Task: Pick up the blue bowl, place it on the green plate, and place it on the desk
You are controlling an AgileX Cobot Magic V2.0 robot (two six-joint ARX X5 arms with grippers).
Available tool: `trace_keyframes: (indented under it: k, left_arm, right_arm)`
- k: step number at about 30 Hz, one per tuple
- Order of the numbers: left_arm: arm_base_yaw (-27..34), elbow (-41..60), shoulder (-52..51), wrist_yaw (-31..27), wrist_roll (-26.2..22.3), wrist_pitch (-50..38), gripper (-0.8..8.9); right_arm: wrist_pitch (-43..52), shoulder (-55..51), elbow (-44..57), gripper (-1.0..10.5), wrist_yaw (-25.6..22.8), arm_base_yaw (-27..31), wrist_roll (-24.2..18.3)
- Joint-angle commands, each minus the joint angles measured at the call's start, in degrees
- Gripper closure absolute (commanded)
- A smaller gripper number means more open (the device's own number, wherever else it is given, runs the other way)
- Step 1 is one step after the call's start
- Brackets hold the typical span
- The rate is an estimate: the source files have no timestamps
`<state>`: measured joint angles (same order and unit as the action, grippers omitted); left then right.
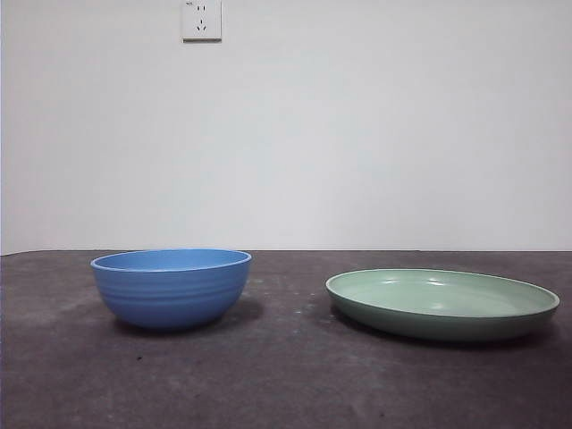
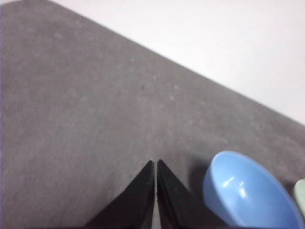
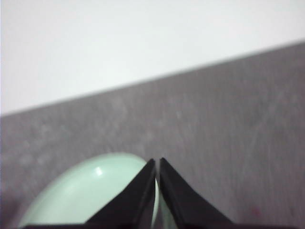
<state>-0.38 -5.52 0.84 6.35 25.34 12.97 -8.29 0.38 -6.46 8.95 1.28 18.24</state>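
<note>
One blue bowl [image 1: 171,288] stands upright on the desk [image 1: 286,384], its mouth facing straight up and its rim level. Being round, it has no long axis to speak of; faint horizontal ridges ring its outer wall. It holds nothing that can be seen from the front view.

One green plate [image 1: 442,304] lies flat on the desk to the right of the blue bowl in the front view, well apart from it, with bare desk between the two. The plate also faces up, its low rim level, and it is wider and much lower than the bowl. The bowl is not on the plate.

On the white wall behind the bowl, high up, there is one wall socket [image 1: 201,20].

Two grippers show, each only in its own wrist view. The left gripper [image 2: 156,163] hangs above the desk just beside the blue bowl [image 2: 250,191], its two black jaws pressed together and holding nothing. The right gripper [image 3: 157,162] hangs short of the green plate [image 3: 86,191], its jaws likewise closed together on nothing.
</note>
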Motion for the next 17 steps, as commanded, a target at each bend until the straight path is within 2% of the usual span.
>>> trace_keyframes:
  k: [1, 5, 11, 17]
  left_arm:
    - [0.0, -4.1, 1.0, 0.3, 0.9, 0.4, 8.04]
    - [0.0, -9.6, 3.8, 0.3, -0.1, 2.9, 8.04]
    - [0.0, -19.6, 11.3, 5.4, -6.8, 9.7, 8.04]
    - [0.0, -29.0, 21.9, 12.6, -15.1, 17.6, 8.04]
  right_arm:
    - [0.0, 0.2, -3.4, 9.4, -0.2, 0.0, 0.8]
    - [-2.6, 2.3, -8.9, 9.4, -0.1, 0.0, 0.3]
    - [-10.6, 9.3, -19.2, 9.4, 0.9, 0.0, -3.7]
    - [-21.3, 19.6, -29.8, 9.4, 7.8, 0.0, -9.3]
